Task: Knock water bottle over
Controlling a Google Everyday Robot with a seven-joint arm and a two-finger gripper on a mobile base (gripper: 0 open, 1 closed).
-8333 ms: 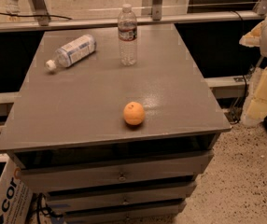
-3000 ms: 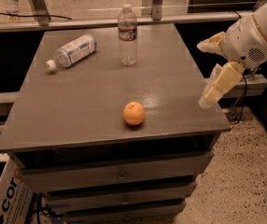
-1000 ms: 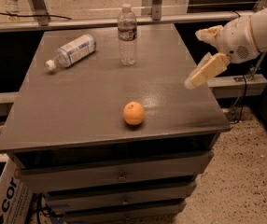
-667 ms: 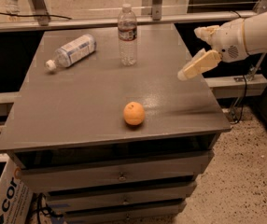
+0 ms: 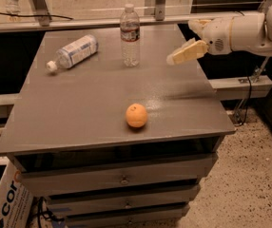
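The water bottle (image 5: 130, 36) stands upright at the back middle of the grey table (image 5: 79, 103). It is clear and ribbed, with a white cap and a dark red-and-white label band. My gripper (image 5: 180, 42) comes in from the right on a white arm and hovers above the table's right side, to the right of the bottle and apart from it. Its two cream fingers (image 5: 187, 53) are spread and hold nothing.
A second bottle (image 5: 73, 52) with a white and light-blue label lies on its side at the back left. An orange (image 5: 136, 116) sits near the front middle. Drawers (image 5: 121, 178) are below the tabletop. A metal frame (image 5: 102, 22) runs behind the table.
My gripper has moved left over the table's right side, closer to the water bottle. The bottles and the orange have not moved.
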